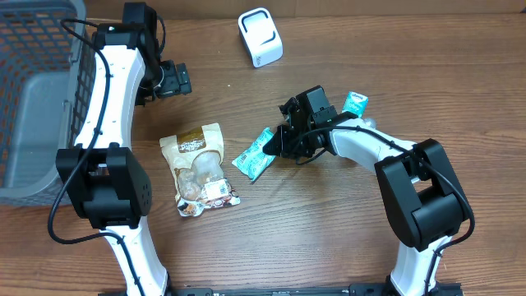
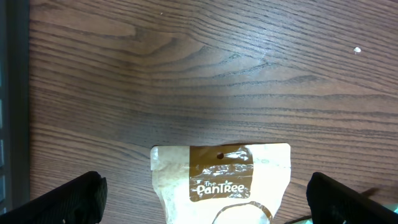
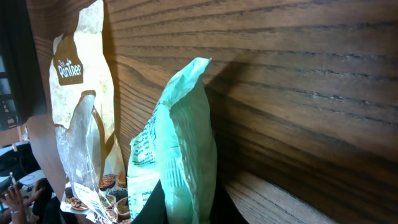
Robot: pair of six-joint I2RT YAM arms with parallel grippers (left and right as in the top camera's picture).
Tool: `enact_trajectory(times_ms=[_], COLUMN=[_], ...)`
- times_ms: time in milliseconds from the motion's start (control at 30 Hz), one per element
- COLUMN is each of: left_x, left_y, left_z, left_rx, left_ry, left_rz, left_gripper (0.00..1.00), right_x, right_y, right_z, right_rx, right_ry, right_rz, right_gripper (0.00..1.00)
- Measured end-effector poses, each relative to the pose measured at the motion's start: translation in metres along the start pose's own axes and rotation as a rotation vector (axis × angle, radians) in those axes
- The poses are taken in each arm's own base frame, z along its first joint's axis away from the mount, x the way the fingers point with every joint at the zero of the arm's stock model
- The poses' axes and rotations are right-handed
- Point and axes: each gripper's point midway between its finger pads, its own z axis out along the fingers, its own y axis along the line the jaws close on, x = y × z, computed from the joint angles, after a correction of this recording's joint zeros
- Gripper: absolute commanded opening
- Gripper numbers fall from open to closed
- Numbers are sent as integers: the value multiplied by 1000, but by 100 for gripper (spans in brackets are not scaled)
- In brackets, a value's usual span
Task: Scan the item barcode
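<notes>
Your right hand [image 1: 274,141] is clenched on the teal packet [image 1: 253,158] at three o'clock of the brown pouch [image 1: 200,168] — your left hand [image 1: 177,80], at its twelve o'clock, hangs wide open.

Basket [image 1: 25,168] cut off at left edge; pouch [image 2: 221,180] bottom cropped, left wrist view; teal packet [image 3: 180,143] lower end cropped.

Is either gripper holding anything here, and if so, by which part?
The right gripper is shut on the teal snack packet, pinching it at one end. The left gripper is open and holds nothing.
</notes>
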Motion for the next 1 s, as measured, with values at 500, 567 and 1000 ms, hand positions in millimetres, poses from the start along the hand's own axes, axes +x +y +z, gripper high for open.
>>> enact_trajectory(times_ms=[500, 567, 1000], left_x=[0, 0, 0], left_y=[0, 0, 0], left_z=[0, 0, 0], left_rx=[0, 0, 0], left_ry=[0, 0, 0], left_rz=[0, 0, 0], left_gripper=[100, 100, 100], right_x=[1, 1, -10], right_y=[-1, -1, 29], right_z=[0, 0, -26], right_rx=[4, 4, -10], right_ry=[2, 2, 15], right_rz=[2, 2, -39], right_gripper=[7, 4, 4])
